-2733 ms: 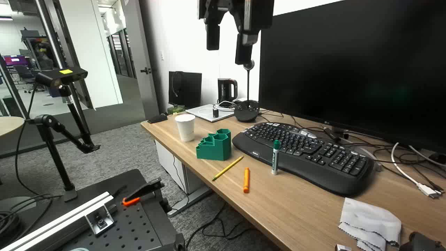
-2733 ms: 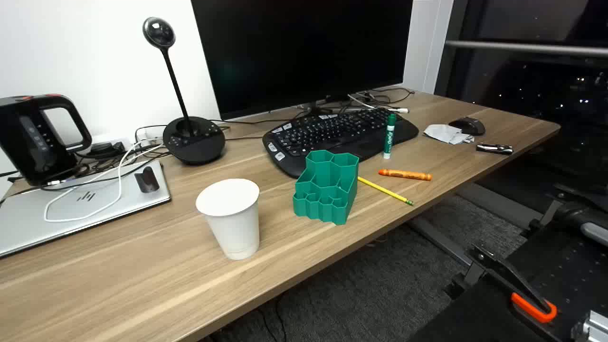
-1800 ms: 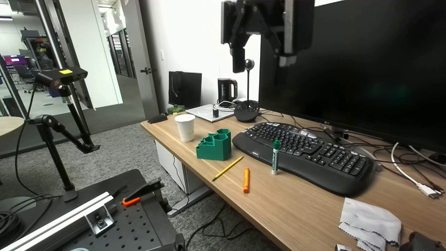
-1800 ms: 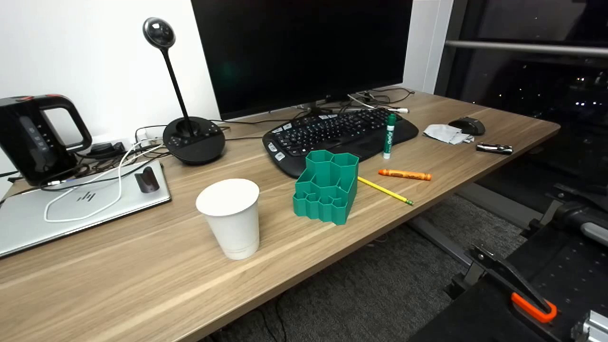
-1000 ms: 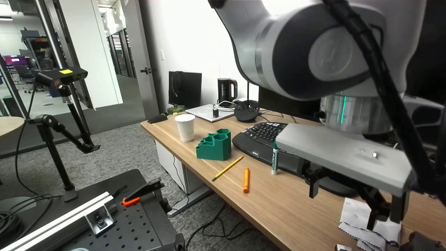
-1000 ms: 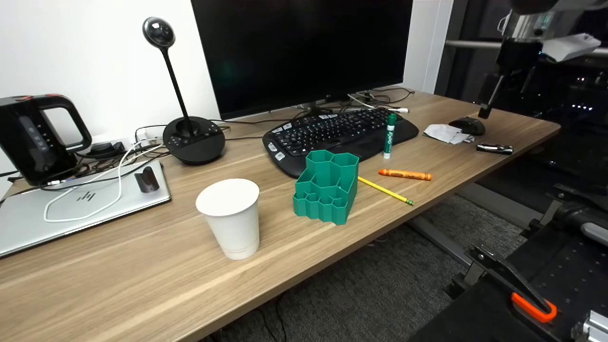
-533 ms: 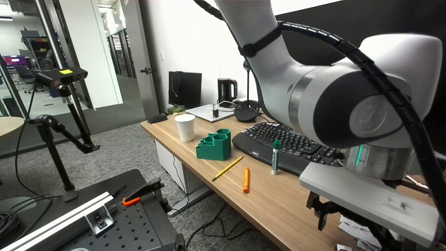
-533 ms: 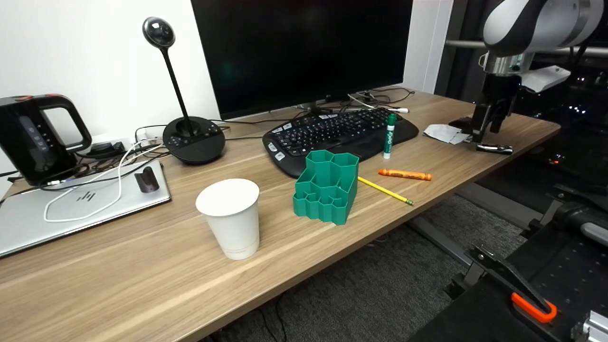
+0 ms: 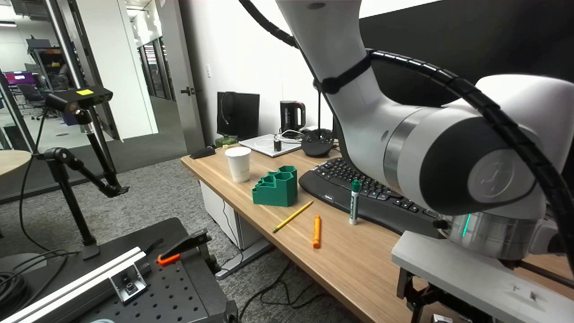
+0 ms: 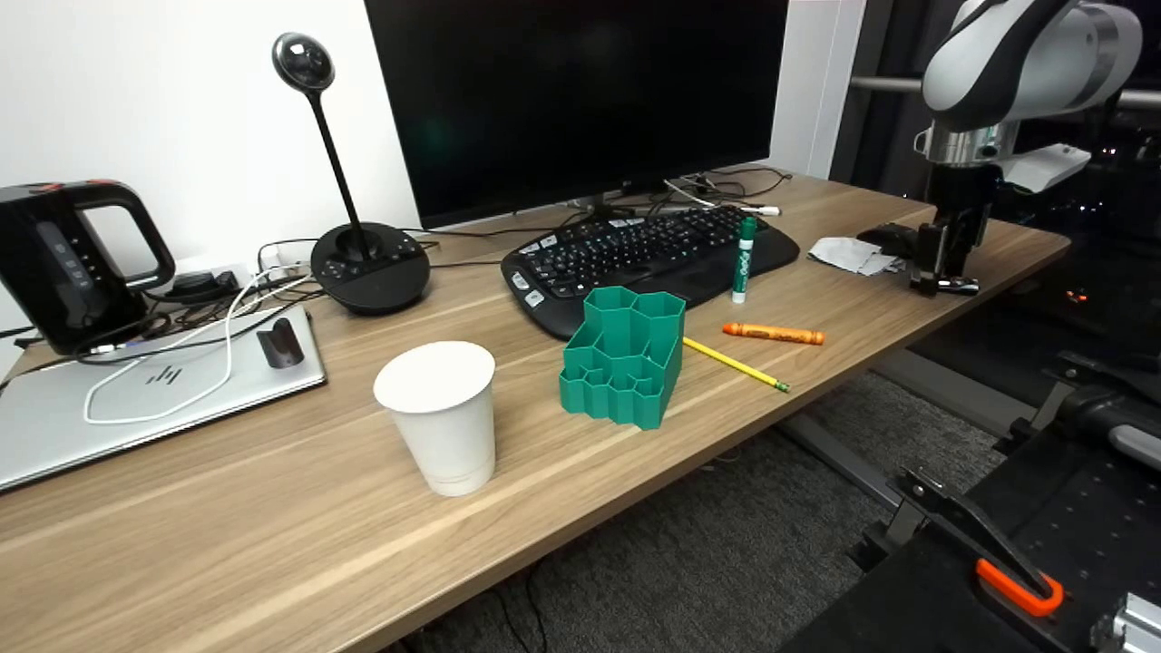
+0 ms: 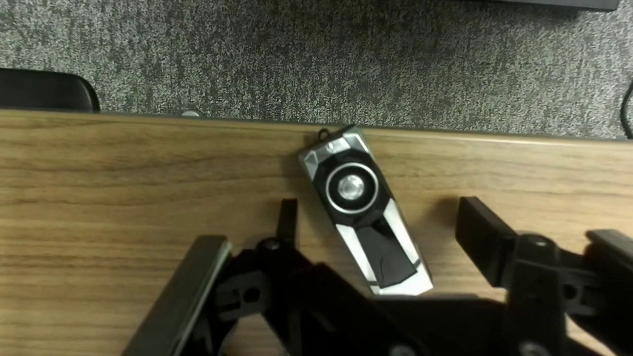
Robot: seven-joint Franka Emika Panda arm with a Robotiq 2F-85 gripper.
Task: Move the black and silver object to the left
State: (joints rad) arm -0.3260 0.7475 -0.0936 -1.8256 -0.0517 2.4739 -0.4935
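Wrist view: the gripper (image 11: 379, 232) has its jaws spread apart on either side of the black and silver fob (image 11: 366, 212), a gap on each side. It lies on the wooden desk (image 11: 123, 207), looped end at the edge. In an exterior view, it lies right of the orange crayon (image 10: 773, 334), near the pale cloth (image 10: 853, 255).

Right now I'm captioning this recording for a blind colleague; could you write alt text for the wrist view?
A slim, oblong black and silver object lies slantwise on a wood-grained tabletop, one end near its edge. The black, open gripper straddles it, a gap showing on each side. Beyond the edge is speckled grey carpet.
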